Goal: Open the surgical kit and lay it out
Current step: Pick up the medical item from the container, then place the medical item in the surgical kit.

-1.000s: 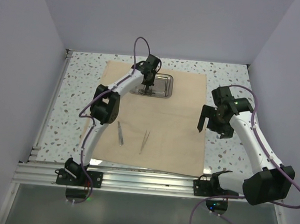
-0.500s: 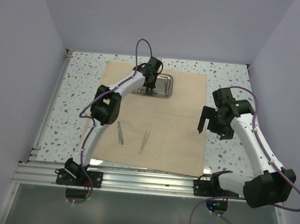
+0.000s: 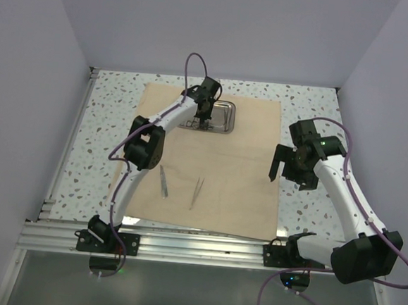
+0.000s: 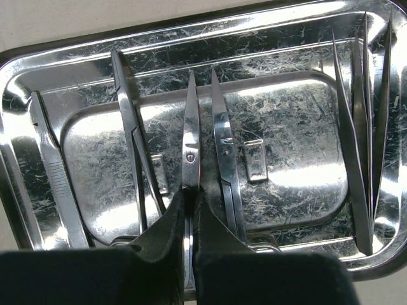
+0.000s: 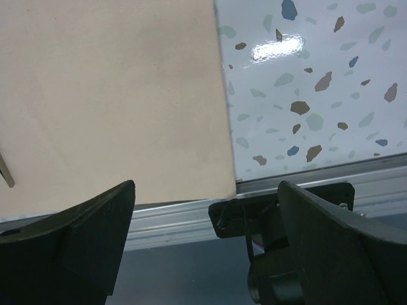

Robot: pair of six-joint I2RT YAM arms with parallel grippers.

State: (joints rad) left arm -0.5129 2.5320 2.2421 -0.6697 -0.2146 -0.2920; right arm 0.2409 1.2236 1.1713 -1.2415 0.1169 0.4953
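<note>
- Cloth (image 3: 224,168): spread flat as the layout field; scalpel (image 3: 163,181) and tweezers (image 3: 196,192) lie toward 7 o'clock.
- Tray (image 3: 230,119): at the cloth's 12 o'clock, holding the remaining instruments.
- Right gripper (image 5: 206,184): fingers wide, empty, at 3 o'clock.
- Left gripper (image 4: 189,210): fingers pinched on scissors (image 4: 190,127), probably to lift them out.

Cloth wrap (image 3: 217,168) is spread flat on the worktop (image 3: 108,117). Tray (image 3: 231,118) is set on its far middle. Scalpel (image 3: 163,181) and tweezers (image 3: 196,192) are laid apart on the near-left part, scalpel to the left. In the tray, scissors (image 4: 189,127) are placed centrally, with other instruments on both sides. Left fingers (image 4: 165,241) are closed on the scissors. Right fingers (image 5: 82,222) are held over the wrap's near-right corner.
</note>
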